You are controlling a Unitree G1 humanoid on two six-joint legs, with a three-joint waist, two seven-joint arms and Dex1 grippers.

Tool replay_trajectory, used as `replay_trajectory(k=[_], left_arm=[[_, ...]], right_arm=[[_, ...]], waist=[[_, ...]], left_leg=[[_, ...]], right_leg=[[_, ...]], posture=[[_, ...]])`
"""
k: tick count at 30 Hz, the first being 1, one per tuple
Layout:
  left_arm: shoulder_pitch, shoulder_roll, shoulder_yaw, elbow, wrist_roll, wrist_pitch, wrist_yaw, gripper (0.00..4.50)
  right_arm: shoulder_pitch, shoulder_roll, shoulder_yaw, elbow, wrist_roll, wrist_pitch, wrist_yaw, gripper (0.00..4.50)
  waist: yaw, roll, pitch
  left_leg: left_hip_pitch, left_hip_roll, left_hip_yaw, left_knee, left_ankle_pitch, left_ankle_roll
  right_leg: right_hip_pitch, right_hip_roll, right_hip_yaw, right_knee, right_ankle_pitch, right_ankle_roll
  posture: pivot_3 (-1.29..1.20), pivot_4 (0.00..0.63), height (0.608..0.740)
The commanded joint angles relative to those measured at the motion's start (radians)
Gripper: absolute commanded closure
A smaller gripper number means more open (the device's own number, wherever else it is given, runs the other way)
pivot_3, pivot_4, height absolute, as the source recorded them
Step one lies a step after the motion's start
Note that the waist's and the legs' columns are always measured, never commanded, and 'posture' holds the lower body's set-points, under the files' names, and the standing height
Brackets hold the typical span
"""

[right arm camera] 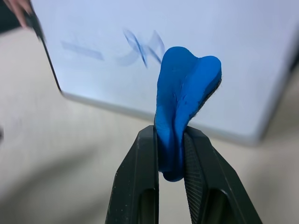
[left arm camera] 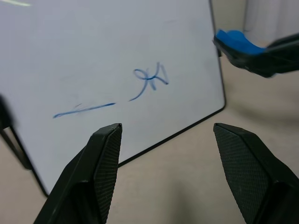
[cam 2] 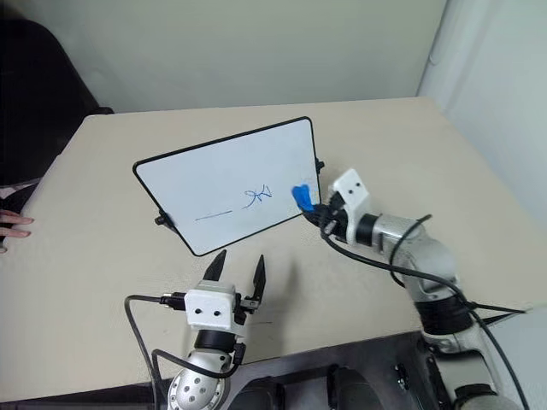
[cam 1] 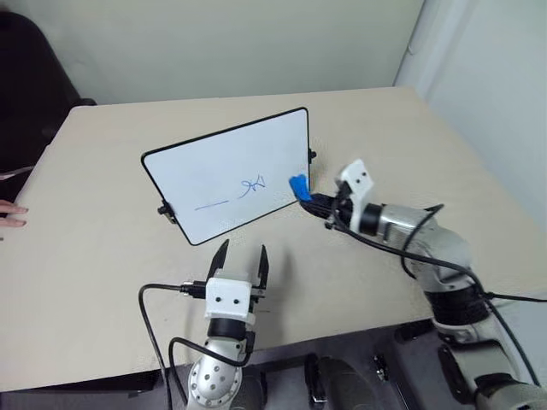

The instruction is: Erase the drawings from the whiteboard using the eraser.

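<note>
The two eye views look forward and down from the head over the beige rectangular table [cam 1: 102, 282], taking in almost the same scene, the right one set slightly to the side. The left wrist view looks close along its own two black fingers [left arm camera: 100, 163] at the white black-framed whiteboard [left arm camera: 93, 46], sharing its thin blue marker drawings [left arm camera: 149, 79] with the right wrist view, which faces the board from nearer, over the pinched bright blue eraser [right arm camera: 184, 102]
</note>
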Motion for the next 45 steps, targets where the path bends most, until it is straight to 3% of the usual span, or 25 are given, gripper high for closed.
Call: replay_trajectory(k=[1, 8, 16, 32, 45], left_arm=[[0.007, -0.001, 0.006, -0.054, -0.009, -0.017, -0.009, 1.08], [0.019, 0.006, 0.01, -0.077, -0.004, -0.009, -0.019, 1.08], [0.027, 0.002, 0.004, -0.086, 0.005, -0.006, -0.025, 1.08], [0.039, -0.014, -0.005, -0.096, 0.029, -0.008, -0.015, 1.08], [0.037, -0.013, -0.012, -0.094, 0.034, -0.007, -0.017, 1.08]], right_arm=[[-0.056, 0.064, 0.036, 0.058, -0.049, -0.098, -0.013, 4.12], [-0.117, 0.187, 0.054, 0.178, -0.083, -0.153, -0.018, 4.12], [-0.181, 0.255, 0.07, 0.314, -0.145, -0.178, -0.048, 4.12], [-0.167, 0.26, 0.143, 0.415, -0.248, -0.128, -0.016, 4.12], [-0.256, 0.305, -0.011, 0.382, -0.175, -0.151, -0.052, 4.12]], waist=[[0.002, 0.0, 0.0], [0.003, 0.0, 0.0], [0.001, 0.0, 0.0], [-0.001, 0.0, 0.0], [-0.002, 0.0, 0.0]], left_leg=[[-0.001, 0.0, 0.0, 0.0, 0.0, 0.0], [-0.002, 0.0, -0.001, -0.001, -0.001, -0.001], [-0.002, 0.0, -0.001, 0.0, -0.003, -0.002], [-0.001, 0.009, 0.0, 0.0, -0.003, -0.004], [-0.002, 0.009, 0.001, -0.001, -0.003, -0.004]], right_leg=[[-0.001, 0.0, 0.0, 0.0, 0.0, 0.0], [-0.003, -0.001, 0.0, 0.0, 0.004, -0.008], [-0.004, -0.001, 0.0, 0.0, 0.006, -0.011], [-0.005, 0.0, -0.002, 0.001, 0.007, -0.012], [-0.007, 0.0, -0.002, 0.001, 0.008, -0.013]], posture=[[0.0, 0.15, 0.74], [0.0, 0.15, 0.74], [0.0, 0.15, 0.74], [0.0, 0.15, 0.74], [0.0, 0.15, 0.74]])
